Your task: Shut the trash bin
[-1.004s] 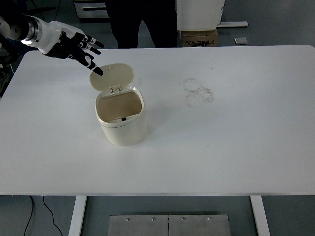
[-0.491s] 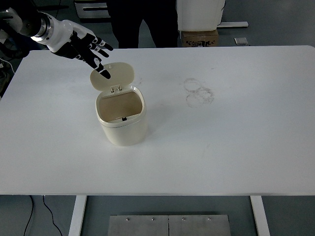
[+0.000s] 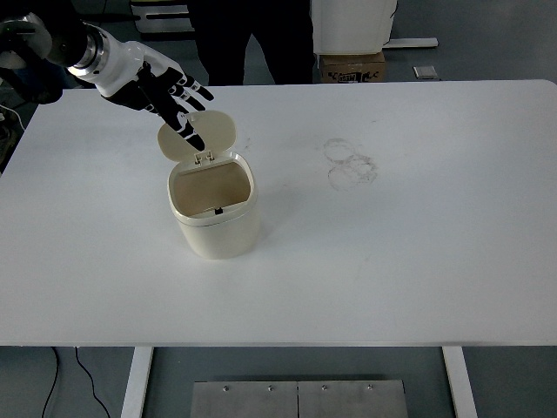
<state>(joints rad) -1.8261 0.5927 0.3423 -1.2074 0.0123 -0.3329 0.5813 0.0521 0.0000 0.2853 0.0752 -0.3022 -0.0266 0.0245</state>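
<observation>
Behind trash bin [image 3: 214, 213]: upright lid [image 3: 197, 134] overlapped by spread, empty left hand [image 3: 161, 87].
Light, stiff hinged plastic judged; lid's top edge best pushed forward.

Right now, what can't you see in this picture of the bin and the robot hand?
- Head view: whether the left hand touches the lid; its fingers overlap the lid.
- The trash bin's bottom inside: the angle is too shallow and shaded.
- The person behind the table: cut off by the top edge.
- The right hand: out of the picture.
</observation>
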